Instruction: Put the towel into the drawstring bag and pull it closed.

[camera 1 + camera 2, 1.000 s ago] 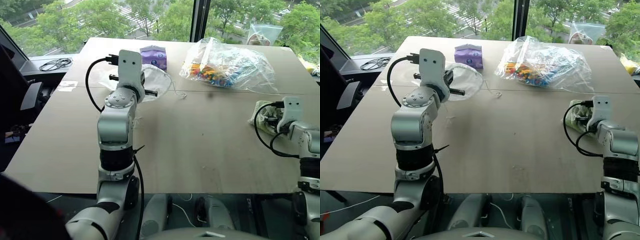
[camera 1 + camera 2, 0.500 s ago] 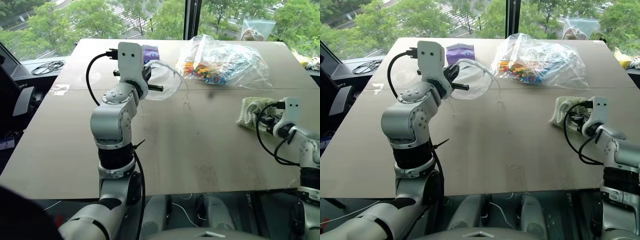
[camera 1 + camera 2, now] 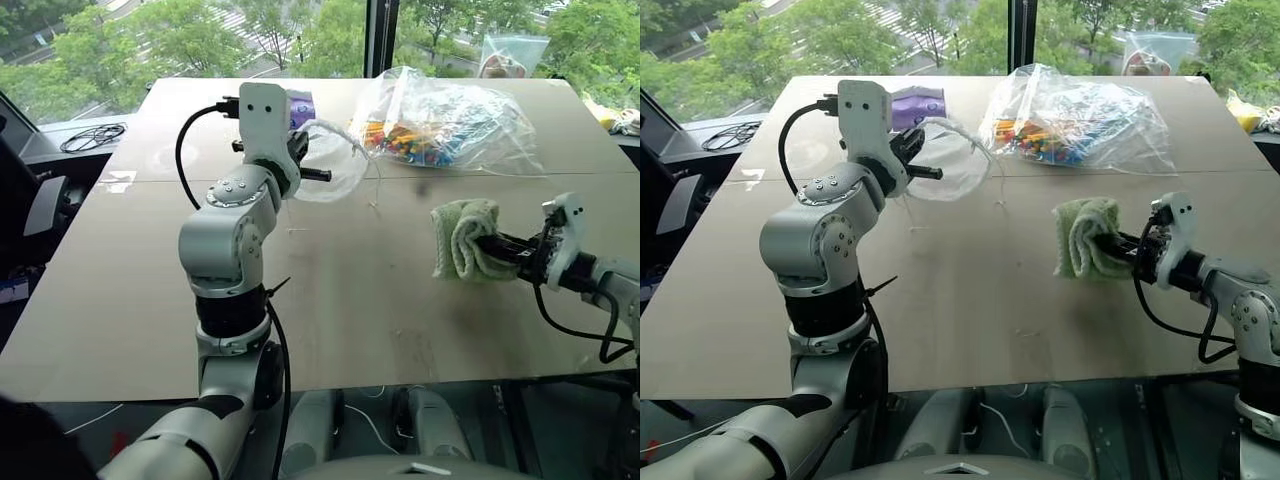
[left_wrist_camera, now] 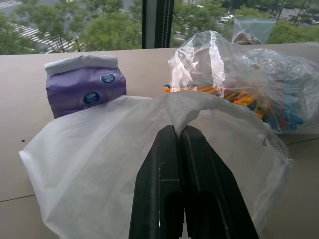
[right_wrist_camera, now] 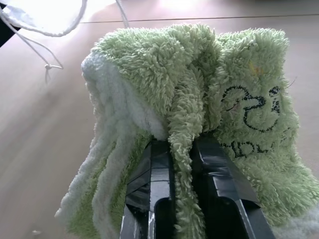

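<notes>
Right tool [image 3: 1118, 247] is clenched on the towel [image 3: 1083, 237], a pale green, fluffy terry cloth with a dark printed figure on one face, draped in folds over the black fingers [image 5: 154, 164] and held clear above the worktop [image 3: 350, 290]; left tool [image 4: 179, 137] pinches a fold of the drawstring bag [image 3: 325, 160], thin, white and slightly translucent, lifted near the purple pack [image 4: 84, 89]; its cords [image 3: 995, 180] dangle beside the clear plastic bag [image 3: 450, 125].

A: Any writing you can read?
B: Only in part. The purple tissue pack [image 4: 84, 87] bears round blue emblems, illegible; the towel [image 5: 199, 109] carries a black stitched motif with letters below it, partly readable as 'IDL'.
</notes>
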### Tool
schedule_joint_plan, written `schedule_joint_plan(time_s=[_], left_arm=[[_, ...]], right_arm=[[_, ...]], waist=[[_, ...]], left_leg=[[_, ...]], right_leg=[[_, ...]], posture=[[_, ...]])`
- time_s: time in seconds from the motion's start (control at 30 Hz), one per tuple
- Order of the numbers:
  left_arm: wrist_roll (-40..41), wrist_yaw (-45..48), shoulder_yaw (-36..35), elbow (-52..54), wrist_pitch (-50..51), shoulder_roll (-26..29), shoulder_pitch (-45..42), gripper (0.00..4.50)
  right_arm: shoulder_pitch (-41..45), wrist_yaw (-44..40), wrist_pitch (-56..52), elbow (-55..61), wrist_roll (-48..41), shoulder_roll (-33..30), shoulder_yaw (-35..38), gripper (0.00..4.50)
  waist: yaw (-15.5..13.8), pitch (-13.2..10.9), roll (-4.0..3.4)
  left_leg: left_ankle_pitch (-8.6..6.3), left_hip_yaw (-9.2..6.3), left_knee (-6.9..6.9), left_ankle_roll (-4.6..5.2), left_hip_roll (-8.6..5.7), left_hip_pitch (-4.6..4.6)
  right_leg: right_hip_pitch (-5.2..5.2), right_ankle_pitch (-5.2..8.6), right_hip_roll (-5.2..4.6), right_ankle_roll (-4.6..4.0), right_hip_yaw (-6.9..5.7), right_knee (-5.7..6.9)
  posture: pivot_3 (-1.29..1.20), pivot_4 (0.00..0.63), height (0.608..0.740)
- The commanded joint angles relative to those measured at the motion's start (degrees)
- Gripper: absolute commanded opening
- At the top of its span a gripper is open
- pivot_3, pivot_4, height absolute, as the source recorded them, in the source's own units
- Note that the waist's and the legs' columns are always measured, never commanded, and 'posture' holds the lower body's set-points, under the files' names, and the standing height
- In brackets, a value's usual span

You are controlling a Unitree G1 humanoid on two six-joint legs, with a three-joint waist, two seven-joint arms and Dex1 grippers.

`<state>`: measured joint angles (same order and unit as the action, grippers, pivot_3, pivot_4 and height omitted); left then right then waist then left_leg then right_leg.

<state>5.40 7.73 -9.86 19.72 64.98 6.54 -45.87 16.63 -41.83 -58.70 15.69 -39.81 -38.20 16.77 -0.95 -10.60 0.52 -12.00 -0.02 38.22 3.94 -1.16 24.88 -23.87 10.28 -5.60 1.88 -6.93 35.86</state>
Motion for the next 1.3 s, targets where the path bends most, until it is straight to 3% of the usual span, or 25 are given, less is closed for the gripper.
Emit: schedule_joint_plan(time_s=[0.03,0.27,0.47,0.67,0.93,1.03,1.3], left_arm=[[3.24,1.67,-0.41,2.69,-0.93,0.02,0.64,0.0],[11.15,10.22,-2.86,3.05,-5.34,3.65,6.49,0.0],[17.16,11.17,-5.67,1.71,-6.6,3.38,6.34,0.0],[21.54,15.03,-2.95,5.57,-7.51,5.45,9.88,0.0],[26.07,15.97,-1.51,9.83,-6.77,9.07,14.87,0.0],[27.52,15.55,-1.41,11.37,-6.53,9.52,16.82,0.0],[30.38,12.99,0.56,12.07,-6.5,7.86,18.0,0.0]], right_arm=[[3.36,-1.34,0.52,5.58,-1.72,-1.67,-3.14,0.04],[17.87,-4.07,3.62,8.04,0.32,0.46,-16.87,0.04],[23.3,-4.98,6.79,7.8,3.64,3.05,-24.67,0.04],[25.07,-4.74,11.61,2.54,11.39,4.89,-31.45,0.04],[27.9,4.1,9.07,-5.33,11.15,13.55,-24.43,0.04],[27.67,9.66,4.59,-5.51,6.64,19.59,-18.3,0.04],[25.21,24.73,0.85,-6.23,7.66,33.07,-14.8,0.04]], waist=[[0.03,-0.03,0.0],[0.17,-0.32,-0.12],[-0.43,-0.34,-0.09],[-0.24,-0.35,-0.08],[0.09,-0.4,-0.14],[0.14,-0.41,-0.14],[0.09,-0.42,-0.17]], left_leg=[[0.0,0.01,0.0,0.0,0.0,0.01],[0.02,0.14,-0.03,0.02,0.01,0.08],[0.13,0.0,-0.02,0.21,-0.04,0.24],[0.14,0.05,0.01,0.22,-0.12,0.29],[0.16,0.04,0.0,0.18,0.03,0.27],[0.16,0.04,-0.02,0.18,0.04,0.27],[0.16,0.14,-0.02,0.18,0.01,0.26]], right_leg=[[-0.02,0.0,0.0,0.0,0.01,0.0],[-0.22,-0.01,0.01,0.0,0.11,0.02],[-0.29,0.0,0.02,0.0,0.03,-0.03],[-0.33,0.0,0.0,0.01,0.07,-0.03],[-0.41,-0.01,0.14,-0.01,0.1,0.09],[-0.4,-0.01,0.16,-0.01,0.12,0.08],[-0.47,-0.02,0.25,-0.02,0.32,0.12]], posture=[[0.0,0.15,0.74],[0.0,0.15,0.74],[0.0,0.15,0.74],[0.0,0.15,0.74],[0.0,0.15,0.74],[0.0,0.15,0.74],[0.0,0.15,0.74]])
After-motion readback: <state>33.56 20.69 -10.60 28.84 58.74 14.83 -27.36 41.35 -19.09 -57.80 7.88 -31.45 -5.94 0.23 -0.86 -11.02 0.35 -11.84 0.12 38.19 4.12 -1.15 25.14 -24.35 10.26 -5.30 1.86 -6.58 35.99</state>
